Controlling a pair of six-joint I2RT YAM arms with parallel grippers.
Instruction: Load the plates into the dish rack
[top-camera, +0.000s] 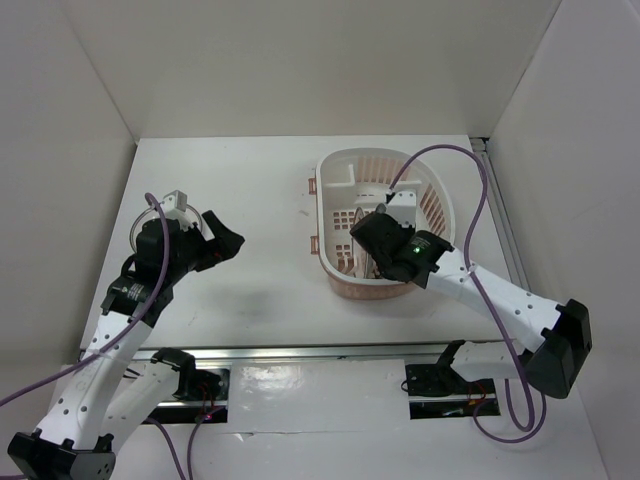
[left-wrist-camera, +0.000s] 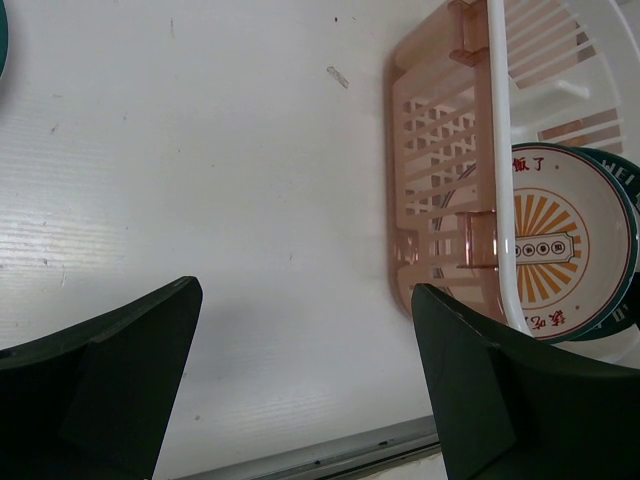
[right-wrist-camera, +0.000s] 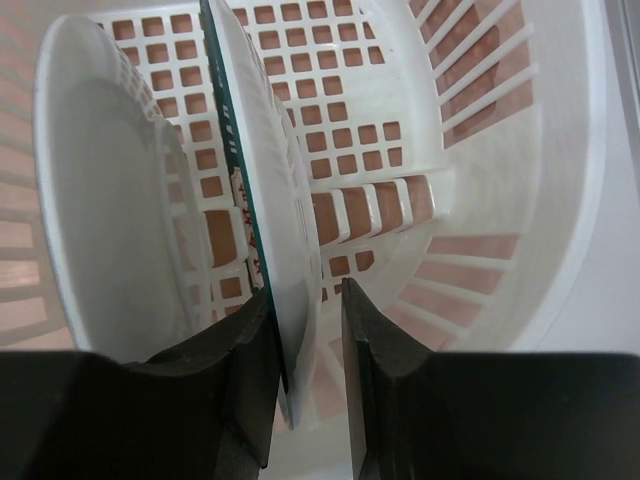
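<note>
The dish rack (top-camera: 440, 200) stands at the right of the table. Two plates stand on edge inside it. In the left wrist view, the orange sunburst plate (left-wrist-camera: 545, 245) is in front and the dark-rimmed plate (left-wrist-camera: 628, 195) behind. My right gripper (top-camera: 372, 255) is down in the rack. Its jaws (right-wrist-camera: 305, 290) straddle the dark-rimmed plate (right-wrist-camera: 270, 180); the left finger touches it and a small gap shows at the right finger. The other plate (right-wrist-camera: 110, 200) stands to its left. My left gripper (top-camera: 225, 245) is open and empty over the table (left-wrist-camera: 305, 288). A third plate (top-camera: 138, 225) lies mostly hidden under the left arm.
The rack's pink slotted side (left-wrist-camera: 430, 150) faces my left gripper. The table's metal front edge (left-wrist-camera: 330, 455) runs just below the left fingers. White walls close in the table at the back and both sides.
</note>
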